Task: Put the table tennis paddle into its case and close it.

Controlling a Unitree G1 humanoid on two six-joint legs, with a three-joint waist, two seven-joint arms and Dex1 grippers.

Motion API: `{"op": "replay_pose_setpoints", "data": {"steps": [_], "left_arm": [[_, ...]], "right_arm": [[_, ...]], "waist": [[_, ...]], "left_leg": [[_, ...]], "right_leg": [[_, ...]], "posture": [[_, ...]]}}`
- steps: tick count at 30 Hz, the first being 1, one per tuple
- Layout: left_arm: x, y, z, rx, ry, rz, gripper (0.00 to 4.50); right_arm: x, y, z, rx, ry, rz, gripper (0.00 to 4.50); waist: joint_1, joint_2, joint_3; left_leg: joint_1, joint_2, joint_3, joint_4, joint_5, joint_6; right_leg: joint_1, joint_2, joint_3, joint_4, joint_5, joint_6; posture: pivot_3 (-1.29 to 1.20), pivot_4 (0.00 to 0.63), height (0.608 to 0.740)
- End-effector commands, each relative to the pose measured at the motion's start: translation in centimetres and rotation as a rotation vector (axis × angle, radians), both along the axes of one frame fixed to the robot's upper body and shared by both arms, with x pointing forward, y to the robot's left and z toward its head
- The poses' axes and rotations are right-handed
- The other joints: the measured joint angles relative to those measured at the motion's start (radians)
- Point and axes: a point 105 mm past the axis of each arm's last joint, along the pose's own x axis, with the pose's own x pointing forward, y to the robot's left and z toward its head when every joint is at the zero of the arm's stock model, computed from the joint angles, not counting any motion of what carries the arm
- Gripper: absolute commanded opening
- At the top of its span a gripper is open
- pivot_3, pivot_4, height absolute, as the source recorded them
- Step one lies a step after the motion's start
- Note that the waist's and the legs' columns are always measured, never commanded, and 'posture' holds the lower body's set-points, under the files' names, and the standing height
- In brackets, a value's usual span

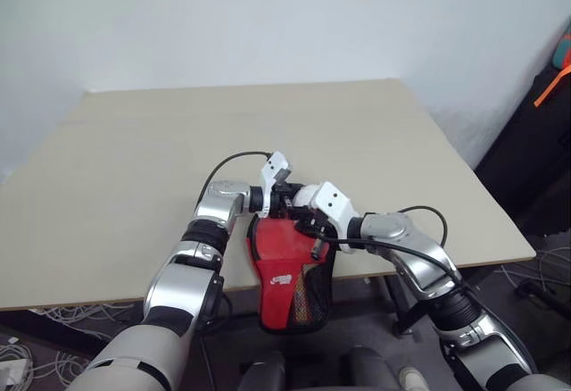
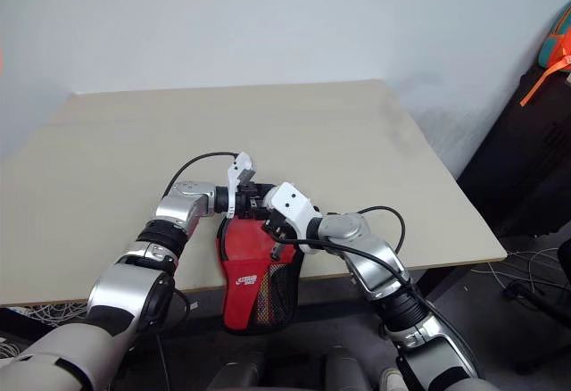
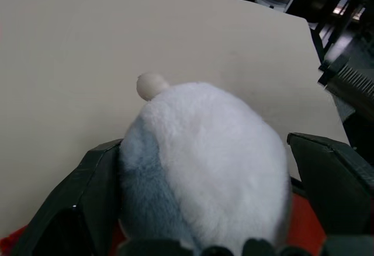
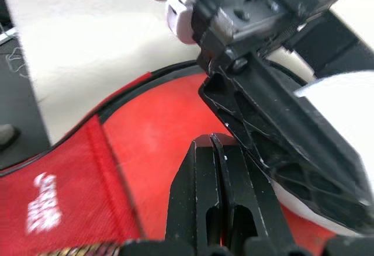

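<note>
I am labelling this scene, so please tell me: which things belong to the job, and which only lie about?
Job: red case, left gripper, right gripper, table.
Lying about: white plush thing, floor cables.

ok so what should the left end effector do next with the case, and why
Probably close the left end effector: its fingers stand open around a white fluffy ball over the red paddle-shaped fabric case, while the shut right end effector sits at the case's top.
</note>
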Motion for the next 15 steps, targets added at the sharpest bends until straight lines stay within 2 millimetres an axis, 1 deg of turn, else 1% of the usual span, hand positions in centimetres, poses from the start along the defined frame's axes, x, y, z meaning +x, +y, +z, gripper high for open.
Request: {"op": "replay_pose_setpoints", "data": {"steps": [1, 5, 8, 11, 14, 15], "left_arm": [[0.0, -0.2, 1.8, -0.021, -0.044, -0.037, 4.46], [0.2, -0.4, 3.0, -0.031, -0.089, -0.037, 4.46], [-0.1, -0.7, 4.7, -0.075, -0.110, -0.060, 4.46], [-0.4, -0.5, 6.9, -0.124, -0.140, -0.072, 3.88], [-0.8, -0.1, 8.4, -0.149, -0.160, -0.071, 2.89], [-0.8, 0.2, 9.3, -0.169, -0.170, -0.060, 2.53]], "right_arm": [[-1.3, -1.0, 2.9, 0.037, -0.050, 0.076, 0.00], [-1.9, -2.9, 4.0, 0.016, -0.058, 0.105, 0.00], [-2.0, -4.0, 4.6, 0.006, -0.065, 0.112, 0.00], [-1.9, -5.2, 5.3, -0.005, -0.072, 0.111, 0.00], [-1.8, -5.9, 5.7, -0.013, -0.076, 0.107, 0.56], [-1.6, -6.2, 5.8, -0.015, -0.078, 0.099, 0.86]], "waist": [[0.000, 0.000, 0.000], [0.004, -0.001, 0.000], [0.004, -0.001, 0.000], [0.004, -0.001, 0.001], [0.003, -0.001, 0.001], [0.003, -0.001, 0.001]], "left_leg": [[0.000, 0.000, 0.000, 0.000, 0.000, 0.000], [-0.001, 0.000, 0.000, 0.002, 0.000, 0.001], [-0.001, 0.000, 0.000, 0.002, -0.001, 0.001], [-0.001, 0.000, 0.000, 0.002, -0.001, 0.001], [-0.001, 0.001, 0.000, 0.002, -0.001, 0.001], [-0.001, 0.001, 0.001, 0.002, -0.001, 0.001]], "right_leg": [[0.000, 0.000, 0.000, 0.000, 0.000, 0.000], [0.001, 0.000, -0.001, -0.001, 0.000, 0.000], [0.001, 0.000, -0.001, -0.001, 0.000, 0.000], [0.001, -0.001, -0.001, -0.001, 0.000, 0.000], [0.000, 0.000, -0.001, -0.001, 0.000, 0.000], [0.000, 0.000, -0.001, -0.001, 0.000, 0.000]], "posture": [[0.00, 0.000, 0.739], [0.00, 0.000, 0.739], [0.00, 0.000, 0.739], [0.00, 0.000, 0.739], [0.00, 0.000, 0.739], [0.00, 0.000, 0.739]]}}
